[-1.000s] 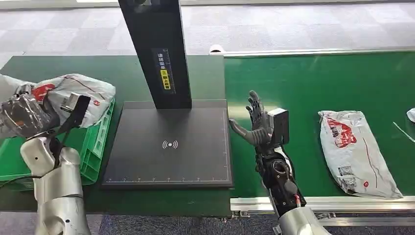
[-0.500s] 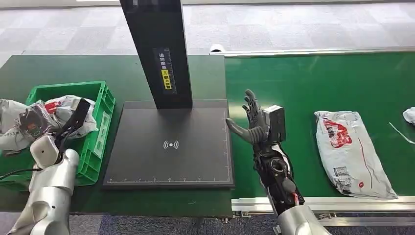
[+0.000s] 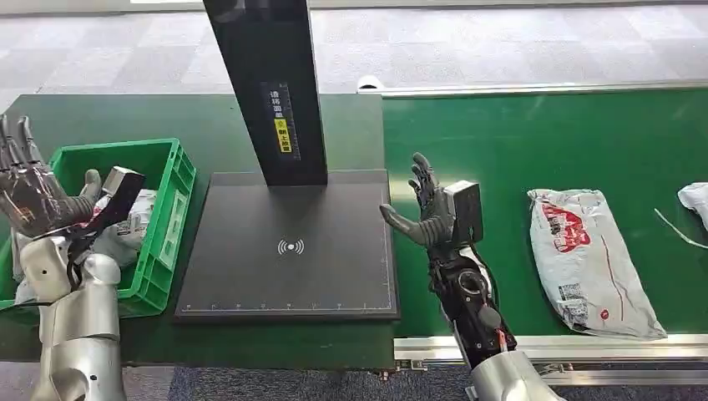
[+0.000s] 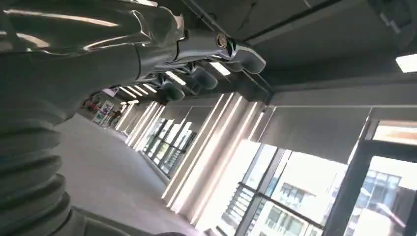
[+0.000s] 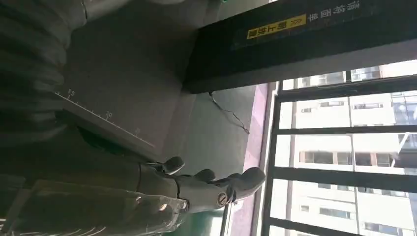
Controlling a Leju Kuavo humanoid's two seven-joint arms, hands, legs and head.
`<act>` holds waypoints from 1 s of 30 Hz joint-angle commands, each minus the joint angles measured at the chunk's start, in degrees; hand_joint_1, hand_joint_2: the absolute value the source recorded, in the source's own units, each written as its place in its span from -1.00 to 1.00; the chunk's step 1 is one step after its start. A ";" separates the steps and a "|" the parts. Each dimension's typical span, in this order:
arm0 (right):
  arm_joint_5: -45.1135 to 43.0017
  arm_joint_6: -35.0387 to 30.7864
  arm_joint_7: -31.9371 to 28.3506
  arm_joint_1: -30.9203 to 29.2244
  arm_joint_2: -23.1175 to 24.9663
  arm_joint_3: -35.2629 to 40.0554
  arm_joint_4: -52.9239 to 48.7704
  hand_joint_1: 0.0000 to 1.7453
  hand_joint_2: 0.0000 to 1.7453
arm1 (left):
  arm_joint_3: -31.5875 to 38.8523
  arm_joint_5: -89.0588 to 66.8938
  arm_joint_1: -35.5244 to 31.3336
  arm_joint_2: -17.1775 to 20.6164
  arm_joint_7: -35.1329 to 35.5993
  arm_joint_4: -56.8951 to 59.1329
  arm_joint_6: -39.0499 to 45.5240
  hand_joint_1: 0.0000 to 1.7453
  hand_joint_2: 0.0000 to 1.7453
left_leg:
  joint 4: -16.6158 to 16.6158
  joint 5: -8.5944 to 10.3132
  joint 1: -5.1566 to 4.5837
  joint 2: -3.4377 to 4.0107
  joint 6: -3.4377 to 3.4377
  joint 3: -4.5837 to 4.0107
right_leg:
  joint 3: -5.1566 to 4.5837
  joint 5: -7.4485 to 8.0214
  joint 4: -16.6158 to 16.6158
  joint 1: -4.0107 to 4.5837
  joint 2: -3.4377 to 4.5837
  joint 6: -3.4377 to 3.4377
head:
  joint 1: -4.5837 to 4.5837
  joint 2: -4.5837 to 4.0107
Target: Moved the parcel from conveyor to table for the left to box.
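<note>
The left robot hand (image 3: 33, 196) is raised at 9 o'clock over the green plastic crate (image 3: 171, 180), fingers spread, holding nothing. A white plastic parcel (image 3: 138, 209) lies inside that crate. The right robot hand (image 3: 422, 213) hovers splayed and empty beside the black scanner pad (image 3: 288, 246). Another white plastic mailer with red print (image 3: 589, 259) lies on the green conveyor belt (image 3: 543, 134) at 3 o'clock.

high head view; upturned wrist views

Grey tiled floor (image 3: 501, 42); tall bright windows (image 4: 295, 196).
</note>
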 commanded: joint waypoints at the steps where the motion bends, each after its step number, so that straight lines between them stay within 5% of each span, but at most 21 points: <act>1: 0.20 0.29 -0.50 -2.18 -0.31 1.42 2.40 -1.00 1.00 | 17.43 5.84 -3.62 -11.51 -16.89 -7.51 0.79 -1.00 1.00 | 0.00 0.00 -0.01 -0.03 0.02 0.05 | 0.07 -0.02 -0.01 0.00 -0.14 0.06 | 0.00 0.02; 5: -0.01 0.26 -1.04 -2.58 -0.62 1.33 2.71 -1.00 1.00 | 9.77 19.67 -2.13 -11.11 -19.29 -4.06 0.79 -1.00 1.00 | -0.05 0.00 -0.03 -0.02 0.02 0.11 | 0.13 -0.02 -0.05 -0.02 -0.17 0.07 | 0.00 0.02; 7: -0.55 0.44 -1.89 -2.66 -1.35 1.29 2.64 -1.00 1.00 | -7.19 37.20 1.60 -6.75 -12.51 0.22 -6.91 -1.00 1.00 | -0.05 0.03 -0.03 -0.15 0.01 0.07 | 0.10 -0.04 -0.03 -0.03 -0.25 0.05 | 0.00 0.02; 8: -0.63 0.43 -2.09 -2.72 -1.47 1.16 2.73 -1.00 1.00 | -12.09 39.53 2.71 -5.37 -10.07 -0.13 -3.98 -1.00 1.00 | -0.07 0.06 -0.06 -0.28 0.01 0.09 | 0.12 -0.06 -0.02 -0.05 -0.36 0.05 | -0.02 0.02; 10: -0.64 0.65 -2.67 -2.93 -1.60 1.15 2.89 -1.00 1.00 | -19.32 49.12 5.04 -3.37 -8.04 -1.21 -12.07 -1.00 1.00 | -0.07 0.06 -0.03 -0.29 0.02 0.11 | 0.14 -0.05 -0.06 -0.02 -0.39 0.05 | -0.04 0.02; 19: -0.24 -0.89 -4.16 -1.88 -1.59 1.45 -0.78 -1.00 1.00 | -29.78 67.55 9.80 -2.04 -10.06 -5.11 -29.86 -1.00 1.00 | -0.05 -0.02 -0.05 -0.04 0.02 0.11 | 0.12 -0.04 -0.04 -0.05 -0.15 0.06 | 0.00 0.02; 30: -0.79 1.14 -1.21 0.51 -1.79 1.95 -3.57 -1.00 1.00 | -36.23 71.73 8.42 -3.10 -6.10 2.26 -35.05 -1.00 1.00 | -0.13 0.03 -0.05 -0.12 0.03 0.18 | 0.21 0.00 -0.13 -0.05 -0.25 0.08 | 0.00 0.02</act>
